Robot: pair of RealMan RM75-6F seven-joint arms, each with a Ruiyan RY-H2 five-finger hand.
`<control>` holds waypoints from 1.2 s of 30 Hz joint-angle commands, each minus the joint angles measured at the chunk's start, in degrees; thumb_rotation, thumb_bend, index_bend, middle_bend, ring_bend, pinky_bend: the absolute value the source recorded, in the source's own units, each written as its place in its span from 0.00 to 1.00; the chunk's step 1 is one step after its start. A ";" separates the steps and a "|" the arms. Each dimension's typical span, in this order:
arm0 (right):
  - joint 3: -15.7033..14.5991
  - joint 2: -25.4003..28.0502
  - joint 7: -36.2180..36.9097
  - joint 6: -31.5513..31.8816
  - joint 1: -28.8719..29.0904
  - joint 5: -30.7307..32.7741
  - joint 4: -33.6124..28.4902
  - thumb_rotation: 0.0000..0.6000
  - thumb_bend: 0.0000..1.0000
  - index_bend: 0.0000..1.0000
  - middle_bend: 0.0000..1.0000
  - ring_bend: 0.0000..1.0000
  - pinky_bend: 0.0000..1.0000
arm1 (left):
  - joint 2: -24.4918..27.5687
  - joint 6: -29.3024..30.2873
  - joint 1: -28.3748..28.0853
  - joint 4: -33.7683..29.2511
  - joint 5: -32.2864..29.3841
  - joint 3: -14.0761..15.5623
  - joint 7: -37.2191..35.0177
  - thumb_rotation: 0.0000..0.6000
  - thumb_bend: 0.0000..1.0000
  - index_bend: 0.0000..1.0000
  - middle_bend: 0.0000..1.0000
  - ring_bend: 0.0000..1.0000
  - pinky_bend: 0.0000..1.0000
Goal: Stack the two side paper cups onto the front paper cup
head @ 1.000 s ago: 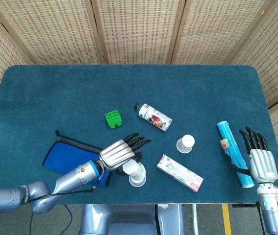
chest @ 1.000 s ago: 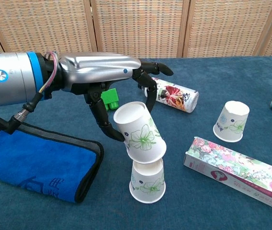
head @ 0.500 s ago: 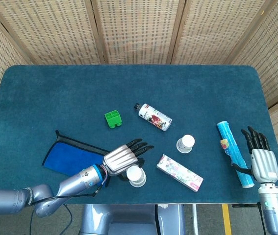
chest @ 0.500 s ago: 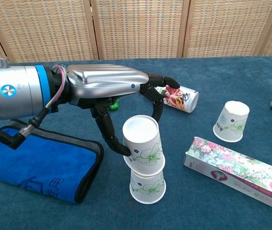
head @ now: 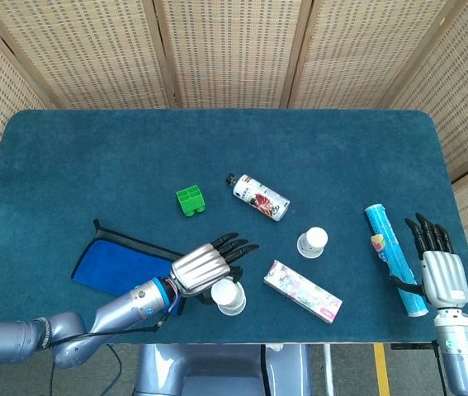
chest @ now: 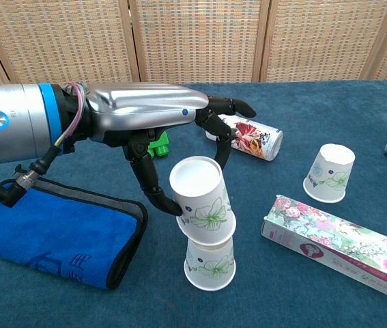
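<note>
Woven cane screens stand behind a dark teal felt table (head: 217,148), and near its front edge an upside-down white paper cup with green flower print (chest: 209,263) carries a second, matching cup (chest: 201,198), which sits slightly tilted on it and not fully seated. The left hand (chest: 153,123) pinches that upper cup between thumb and a fingertip, its other fingers spread above. The third paper cup (chest: 330,173) stands alone, upturned, far right of the stack, beyond a long flower-print box (chest: 340,242). The right hand (head: 438,264) hovers above the table with fingers apart, holding nothing, beside a light-blue tube (head: 392,257). These cups look light and thin-walled, likely to dent or skid under firm pressure, so a gentle hold around the mid-wall, opposite sides, seems wisest. A blue folded cloth (chest: 43,232) lies left of the stack.
</note>
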 commanded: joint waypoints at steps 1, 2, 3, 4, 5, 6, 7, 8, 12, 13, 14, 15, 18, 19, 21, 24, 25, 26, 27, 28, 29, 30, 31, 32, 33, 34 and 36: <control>-0.04 0.00 -0.08 -0.04 -0.01 0.02 -0.04 1.00 0.06 0.04 0.00 0.00 0.00 | 0.23 -0.16 0.06 -0.24 -0.03 0.25 -0.02 1.00 0.13 0.48 0.00 0.00 0.00; -0.06 0.00 -0.12 -0.10 0.01 0.04 -0.06 1.00 0.06 0.04 0.00 0.00 0.00 | 0.27 -0.13 0.09 -0.27 0.03 0.32 0.05 1.00 0.13 0.48 0.00 0.00 0.00; -0.06 0.01 -0.14 -0.13 0.02 0.05 -0.09 1.00 0.06 0.04 0.00 0.00 0.00 | 0.26 -0.13 0.09 -0.23 0.10 0.39 0.15 1.00 0.13 0.48 0.00 0.00 0.00; -0.06 0.00 -0.18 -0.18 0.04 0.07 -0.13 1.00 0.06 0.04 0.00 0.00 0.00 | 0.16 -0.11 0.11 -0.15 0.09 0.45 0.22 1.00 0.13 0.47 0.00 0.00 0.00; -0.08 0.00 -0.21 -0.23 0.06 0.07 -0.15 1.00 0.06 0.04 0.00 0.00 0.00 | -0.03 -0.09 0.11 -0.03 0.02 0.47 0.22 1.00 0.13 0.47 0.00 0.00 0.00; -0.09 0.01 -0.22 -0.23 0.06 0.06 -0.17 1.00 0.06 0.04 0.00 0.00 0.00 | -0.16 -0.09 0.10 0.10 -0.04 0.46 0.23 1.00 0.13 0.46 0.00 0.00 0.00; -0.08 0.03 -0.22 -0.20 0.04 0.07 -0.19 1.00 0.06 0.04 0.00 0.00 0.00 | -0.35 -0.17 0.07 0.25 -0.20 0.45 0.20 1.00 0.13 0.45 0.00 0.00 0.00; -0.04 0.04 -0.20 -0.13 0.02 0.09 -0.20 1.00 0.06 0.04 0.00 0.00 0.00 | -0.55 -0.25 0.04 0.39 -0.37 0.46 0.16 1.00 0.13 0.44 0.00 0.00 0.00; 0.09 0.14 0.11 -0.12 -0.03 0.30 -0.18 1.00 0.06 0.04 0.00 0.00 0.00 | -1.16 -0.86 -0.18 1.12 -0.89 0.79 0.71 1.00 0.13 0.38 0.00 0.00 0.00; 0.11 0.15 0.25 -0.11 -0.03 0.29 -0.21 1.00 0.06 0.04 0.00 0.00 0.00 | -1.26 -0.95 -0.24 1.34 -1.04 0.86 1.05 1.00 0.13 0.36 0.00 0.00 0.00; 0.11 0.18 0.44 -0.12 -0.03 0.24 -0.24 1.00 0.06 0.04 0.00 0.00 0.00 | -1.47 -1.04 -0.31 1.65 -1.37 0.90 1.59 1.00 0.13 0.35 0.00 0.00 0.00; 0.09 0.22 0.52 -0.13 -0.03 0.16 -0.24 1.00 0.06 0.04 0.00 0.00 0.00 | -1.72 -1.24 -0.41 2.00 -1.85 0.97 2.16 1.00 0.13 0.33 0.00 0.00 0.00; 0.01 0.25 0.51 -0.13 -0.03 0.02 -0.21 1.00 0.06 0.04 0.00 0.00 0.00 | -2.52 -1.45 -0.56 2.76 -3.12 0.96 3.17 1.00 0.13 0.26 0.00 0.00 0.00; 0.02 0.27 0.55 -0.12 -0.04 0.05 -0.23 1.00 0.06 0.04 0.00 0.00 0.00 | -2.69 -1.48 -0.57 2.90 -3.44 0.96 3.31 1.00 0.13 0.25 0.00 0.00 0.00; 0.09 0.36 0.67 -0.04 -0.10 0.14 -0.24 1.00 0.06 0.04 0.00 0.00 0.00 | -2.96 -1.46 -0.51 3.02 -4.09 0.92 3.32 1.00 0.13 0.22 0.00 0.00 0.00; 0.12 0.44 0.85 -0.02 -0.15 0.20 -0.18 1.00 0.06 0.04 0.00 0.00 0.00 | -2.68 -0.35 0.12 2.74 -4.29 0.76 2.82 1.00 0.13 0.19 0.00 0.00 0.00; 0.10 0.45 0.90 -0.09 -0.13 0.19 -0.15 1.00 0.06 0.04 0.00 0.00 0.00 | -2.47 0.15 0.45 2.53 -4.30 0.74 2.52 1.00 0.13 0.19 0.00 0.00 0.00; 0.06 0.46 0.93 -0.22 -0.09 0.20 -0.11 1.00 0.06 0.04 0.00 0.00 0.00 | -2.08 0.99 1.01 2.22 -4.16 0.79 2.11 1.00 0.12 0.17 0.00 0.00 0.00; 0.03 0.46 0.92 -0.35 -0.06 0.24 -0.09 1.00 0.06 0.04 0.00 0.00 0.00 | -1.74 1.70 1.49 2.08 -4.05 0.84 1.84 1.00 0.12 0.16 0.00 0.00 0.00; 0.00 0.46 0.88 -0.46 -0.03 0.26 -0.08 1.00 0.06 0.04 0.00 0.00 0.00 | -1.29 2.60 2.09 1.92 -3.88 0.97 1.71 1.00 0.12 0.15 0.00 0.00 0.00; -0.03 0.43 0.77 -0.56 0.04 0.21 -0.07 1.00 0.06 0.04 0.00 0.00 0.00 | -0.51 4.59 3.30 1.66 -3.43 1.22 1.66 1.00 0.13 0.14 0.00 0.00 0.00; -0.05 0.41 0.70 -0.57 0.08 0.15 -0.09 1.00 0.06 0.04 0.00 0.00 0.00 | -0.10 5.96 4.16 1.41 -2.91 1.49 1.60 1.00 0.13 0.14 0.00 0.00 0.00; -0.08 0.36 0.62 -0.55 0.10 0.06 -0.10 1.00 0.06 0.04 0.00 0.00 0.00 | 0.51 8.30 5.63 1.19 -2.18 1.90 1.41 1.00 0.13 0.14 0.00 0.00 0.00; -0.14 0.31 0.54 -0.53 0.12 -0.08 -0.09 1.00 0.06 0.04 0.00 0.00 0.00 | 1.00 10.36 6.98 1.05 -1.37 2.37 1.21 1.00 0.12 0.13 0.00 0.00 0.00; -0.19 0.27 0.46 -0.52 0.12 -0.14 -0.06 1.00 0.06 0.04 0.00 0.00 0.00 | 1.49 11.92 8.07 0.91 -0.93 2.73 0.89 1.00 0.12 0.12 0.00 0.00 0.00; -0.27 0.15 0.22 -0.55 0.15 -0.21 0.03 1.00 0.06 0.04 0.00 0.00 0.00 | 2.18 14.16 9.73 0.63 -0.38 3.24 0.08 1.00 0.12 0.12 0.00 0.00 0.00; -0.38 -0.07 -0.16 -0.64 0.23 -0.30 0.18 1.00 0.06 0.04 0.00 0.00 0.00 | 3.44 17.88 12.55 0.56 1.11 4.34 -1.23 1.00 0.12 0.10 0.00 0.00 0.00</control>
